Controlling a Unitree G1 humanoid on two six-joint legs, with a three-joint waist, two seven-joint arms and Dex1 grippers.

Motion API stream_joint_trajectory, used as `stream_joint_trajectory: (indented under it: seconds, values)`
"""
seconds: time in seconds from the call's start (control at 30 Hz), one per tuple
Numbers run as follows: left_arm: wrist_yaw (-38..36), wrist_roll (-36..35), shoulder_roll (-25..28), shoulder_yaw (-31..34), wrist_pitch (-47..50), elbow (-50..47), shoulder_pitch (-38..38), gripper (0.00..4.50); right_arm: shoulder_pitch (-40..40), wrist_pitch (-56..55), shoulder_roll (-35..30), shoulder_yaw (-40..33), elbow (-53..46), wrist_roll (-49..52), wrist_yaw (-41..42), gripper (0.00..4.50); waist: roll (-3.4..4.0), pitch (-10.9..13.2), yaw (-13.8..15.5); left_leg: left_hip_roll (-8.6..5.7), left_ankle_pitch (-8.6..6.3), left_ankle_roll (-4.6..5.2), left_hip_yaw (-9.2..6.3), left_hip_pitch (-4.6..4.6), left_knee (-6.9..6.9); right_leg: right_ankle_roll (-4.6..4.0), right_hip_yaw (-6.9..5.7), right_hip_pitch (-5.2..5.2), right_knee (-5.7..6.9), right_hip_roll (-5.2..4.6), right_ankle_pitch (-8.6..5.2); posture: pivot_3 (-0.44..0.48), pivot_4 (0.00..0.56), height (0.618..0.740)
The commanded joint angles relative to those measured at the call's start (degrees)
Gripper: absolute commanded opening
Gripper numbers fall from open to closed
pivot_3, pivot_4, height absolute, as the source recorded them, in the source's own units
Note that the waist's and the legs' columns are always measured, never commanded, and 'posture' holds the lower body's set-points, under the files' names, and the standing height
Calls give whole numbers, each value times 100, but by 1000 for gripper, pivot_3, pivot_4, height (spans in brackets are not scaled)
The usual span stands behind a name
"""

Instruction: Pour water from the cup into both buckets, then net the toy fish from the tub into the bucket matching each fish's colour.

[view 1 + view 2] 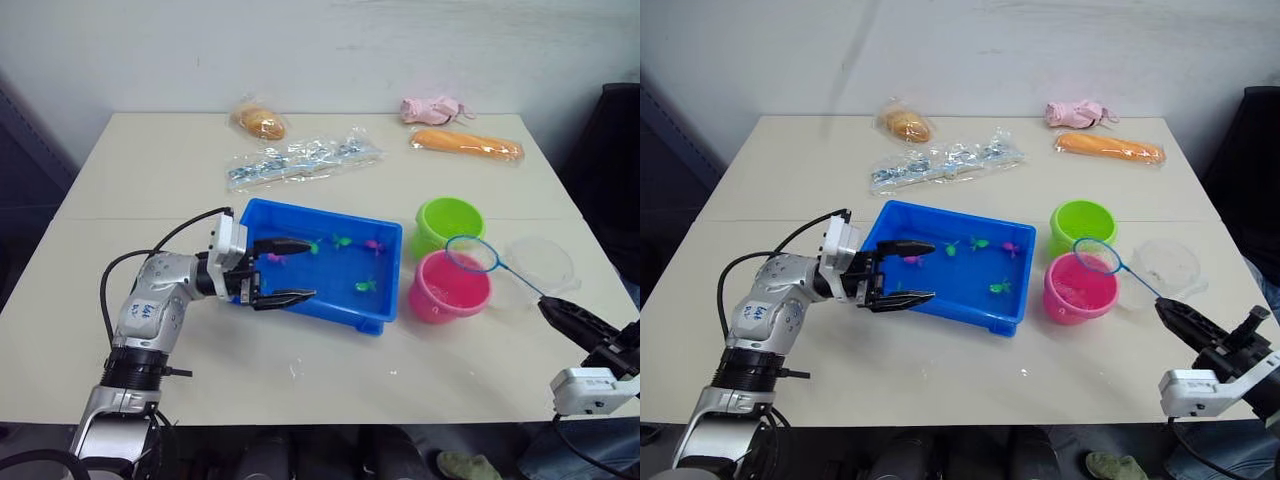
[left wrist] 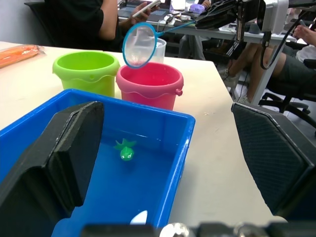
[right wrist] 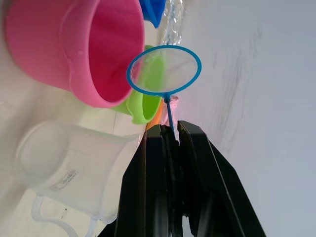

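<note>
right gripper (image 3: 170, 129) clamps net (image 1: 471, 254) over pink bucket (image 1: 447, 288); left gripper (image 1: 283, 271) agape straddling tub (image 1: 385, 240) rim.

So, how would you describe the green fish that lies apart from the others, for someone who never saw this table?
Find the blue tub in the middle of the table. Most fish sit in a row along its far side; this green fish lies alone nearer the front, at the end closest to the pink bucket. No other fish is beside it.
</note>
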Motion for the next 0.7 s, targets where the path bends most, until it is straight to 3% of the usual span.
stream_joint_trajectory:
  seconds: [0.03, 0.1, 0.23, 0.33, 0.5, 0.7]
  values:
    - [-29, -14, 137, 163, -38, 3, -82, 4446, 84, 1071, -78, 385, -846, 1902, 487, 0, 2, -1, -6, 2, 0, 0, 0, 0, 0, 0, 0, 0, 1, 1, 0, 0, 150, 740]
    - [-38, -11, 194, 176, -30, 4, -42, 4446, 35, 1733, -145, 651, -1306, 2851, 749, 0, 2, -1, -35, 10, 0, 0, 0, 3, 0, -1, 0, 0, 4, 4, 0, 0, 150, 740]
    - [4, -31, 238, 211, -24, -40, 39, 4446, -542, 4522, -663, 1412, -2625, 5895, 666, 0, 3, -1, -76, 14, 0, 1, -1, 4, 5, -1, 0, 1, 12, 4, 0, 0, 150, 740]
    - [34, -33, 232, 215, -7, -110, 86, 4446, -1131, 6196, -1039, 1795, -3036, 7743, -77, 0, 2, -1, -84, 18, 0, 3, -10, 2, 9, -11, -4, 0, 15, 0, 2, 0, 150, 740]
    - [125, -50, 301, 310, 58, -271, 175, 4446, -1856, 8045, -1571, 2281, -3169, 9856, -1603, 0, 2, -1, 12, 17, -1, 5, -17, -9, 8, -18, -15, -3, 7, -4, -1, 0, 150, 740]
    - [204, -88, 563, 495, 109, -443, 383, 4446, -2492, 8924, -2139, 2913, -2719, 12515, -3431, 0, 1, 0, 2, 13, -3, 7, -15, -14, 8, -18, -20, -4, 0, -10, 1, 0, 150, 740]
